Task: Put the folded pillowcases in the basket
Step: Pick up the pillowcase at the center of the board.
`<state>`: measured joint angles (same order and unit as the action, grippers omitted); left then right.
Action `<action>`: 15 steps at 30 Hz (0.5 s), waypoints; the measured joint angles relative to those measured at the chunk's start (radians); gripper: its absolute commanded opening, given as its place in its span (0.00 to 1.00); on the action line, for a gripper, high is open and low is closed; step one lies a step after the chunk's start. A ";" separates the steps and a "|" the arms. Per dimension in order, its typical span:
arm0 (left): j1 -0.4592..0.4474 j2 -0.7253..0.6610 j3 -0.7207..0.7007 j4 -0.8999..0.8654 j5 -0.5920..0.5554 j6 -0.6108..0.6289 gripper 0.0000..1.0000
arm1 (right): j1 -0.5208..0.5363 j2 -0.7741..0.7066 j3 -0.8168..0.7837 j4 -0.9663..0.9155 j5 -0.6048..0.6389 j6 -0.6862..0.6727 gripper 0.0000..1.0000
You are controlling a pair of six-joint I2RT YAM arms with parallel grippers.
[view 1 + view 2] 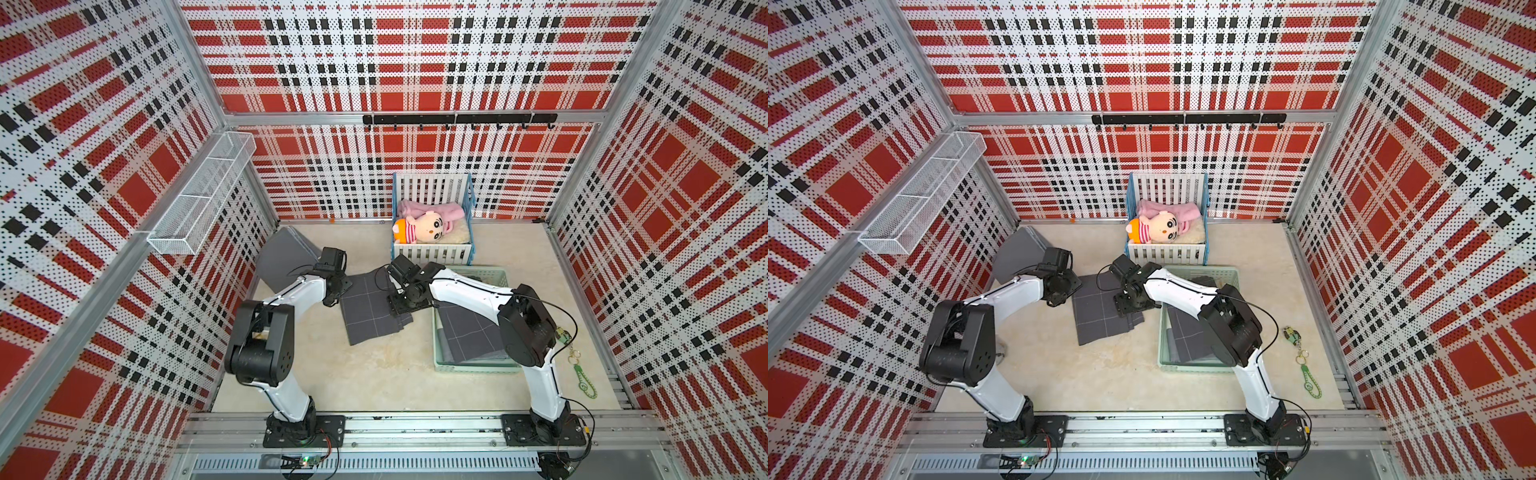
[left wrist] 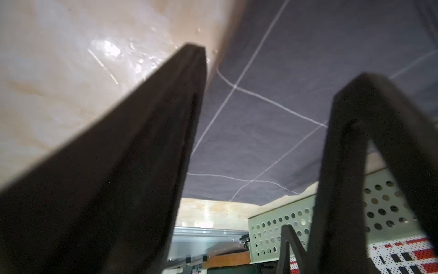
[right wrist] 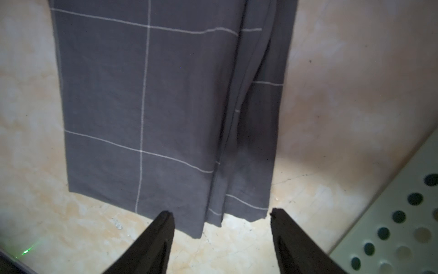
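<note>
We've got bright, even light in both top views, the walls [image 1: 104,124] bowing at the frame edges. Left wrist view: the left tool [image 2: 280,61] looms dark and blurred, glare flaring on the desk [image 2: 109,47] upper left. Right wrist view's dimmer, soft shadow right of the pillowcase [image 3: 142,95].

The folded pillowcase [image 1: 370,307] is laid on the table [image 1: 374,374], just left of the basket [image 1: 473,368], with the crib [image 1: 432,251] set behind both.
</note>
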<state>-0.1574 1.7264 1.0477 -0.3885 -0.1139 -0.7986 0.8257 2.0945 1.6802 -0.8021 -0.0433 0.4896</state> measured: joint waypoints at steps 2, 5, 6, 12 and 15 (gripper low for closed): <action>0.000 0.035 0.008 0.000 0.002 0.006 0.56 | -0.008 0.013 0.000 -0.005 0.003 0.002 0.72; 0.004 0.072 0.008 -0.001 0.003 0.007 0.55 | -0.013 0.051 0.009 -0.018 0.001 0.003 0.72; 0.005 0.084 0.009 0.004 -0.002 0.010 0.54 | -0.014 0.066 0.011 -0.018 -0.001 0.003 0.72; 0.005 0.106 0.016 0.042 -0.011 0.016 0.36 | -0.019 0.105 0.024 -0.014 -0.034 0.010 0.63; 0.003 0.114 0.015 0.069 -0.002 0.015 0.15 | -0.019 0.105 0.022 -0.003 -0.063 0.017 0.52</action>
<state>-0.1543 1.8404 1.0630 -0.3199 -0.1158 -0.7837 0.8066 2.1998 1.7023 -0.8047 -0.1066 0.5068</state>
